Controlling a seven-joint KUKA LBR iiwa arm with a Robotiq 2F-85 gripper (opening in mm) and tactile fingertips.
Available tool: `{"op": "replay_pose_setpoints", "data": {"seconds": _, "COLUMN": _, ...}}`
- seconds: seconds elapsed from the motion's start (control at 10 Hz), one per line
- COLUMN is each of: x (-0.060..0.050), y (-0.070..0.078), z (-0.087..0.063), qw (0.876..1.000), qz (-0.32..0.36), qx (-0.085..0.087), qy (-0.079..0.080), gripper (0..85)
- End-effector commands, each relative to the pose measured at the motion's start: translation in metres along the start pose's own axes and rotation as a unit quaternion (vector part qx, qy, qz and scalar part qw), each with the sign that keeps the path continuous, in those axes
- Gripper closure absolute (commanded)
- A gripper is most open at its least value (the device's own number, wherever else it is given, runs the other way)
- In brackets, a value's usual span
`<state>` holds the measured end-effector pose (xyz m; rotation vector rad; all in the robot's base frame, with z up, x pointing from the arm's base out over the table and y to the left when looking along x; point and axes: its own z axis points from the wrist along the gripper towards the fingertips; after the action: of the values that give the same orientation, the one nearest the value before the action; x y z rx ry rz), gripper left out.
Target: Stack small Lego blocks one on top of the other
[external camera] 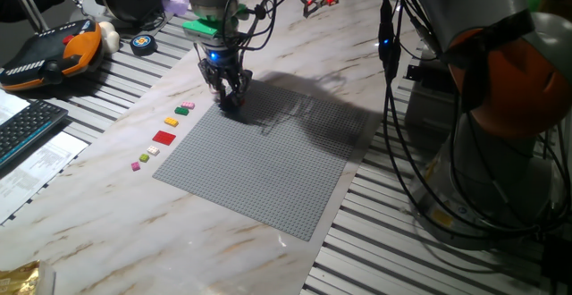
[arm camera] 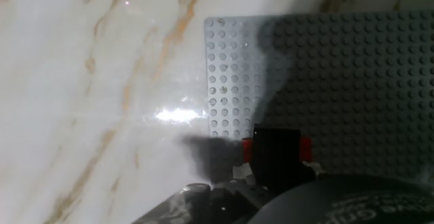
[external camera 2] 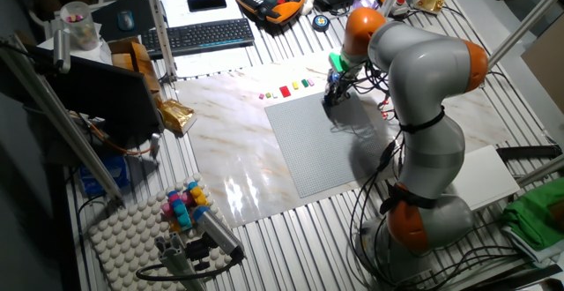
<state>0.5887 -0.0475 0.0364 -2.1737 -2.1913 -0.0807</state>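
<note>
A black gripper finger hides part of a red brick (arm camera: pixel 305 149) at the grey studded plate's (external camera: pixel 268 170) corner, the gripper (external camera: pixel 228 94) pointing straight down onto it, grip unclear, loose coloured pieces (external camera: pixel 164 137) lying just beside the plate.

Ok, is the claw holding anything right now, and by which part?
Cannot tell. The claw sits low at the grey plate's corner, its black finger in front of a red brick; its grip is hidden.

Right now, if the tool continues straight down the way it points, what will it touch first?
Most likely the red brick at the tool's black fingertips, near a corner of the grey plate. Whether they already touch is unclear.
</note>
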Motion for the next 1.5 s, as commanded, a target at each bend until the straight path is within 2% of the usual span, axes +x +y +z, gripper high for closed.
{"op": "replay_pose_setpoints", "data": {"seconds": 0.0, "x": 0.0, "y": 0.0, "z": 0.0, "qw": 1.0, "qz": -0.002, "qx": -0.001, "qy": 0.001, "gripper": 45.3}}
{"op": "replay_pose_setpoints", "data": {"seconds": 0.2, "x": 0.0, "y": 0.0, "z": -0.002, "qw": 1.0, "qz": -0.006, "qx": 0.0, "qy": 0.004, "gripper": 46.0}}
{"op": "replay_pose_setpoints", "data": {"seconds": 0.5, "x": 0.0, "y": -0.001, "z": -0.01, "qw": 1.0, "qz": -0.019, "qx": 0.01, "qy": 0.009, "gripper": 47.7}}
{"op": "replay_pose_setpoints", "data": {"seconds": 0.6, "x": 0.0, "y": -0.001, "z": -0.012, "qw": 1.0, "qz": -0.026, "qx": 0.01, "qy": 0.013, "gripper": 51.7}}
{"op": "replay_pose_setpoints", "data": {"seconds": 0.9, "x": 0.004, "y": 0.002, "z": -0.01, "qw": 0.999, "qz": -0.041, "qx": 0.001, "qy": 0.013, "gripper": 83.0}}
{"op": "replay_pose_setpoints", "data": {"seconds": 1.4, "x": 0.009, "y": 0.007, "z": -0.002, "qw": 0.999, "qz": -0.042, "qx": -0.007, "qy": 0.014, "gripper": 84.3}}
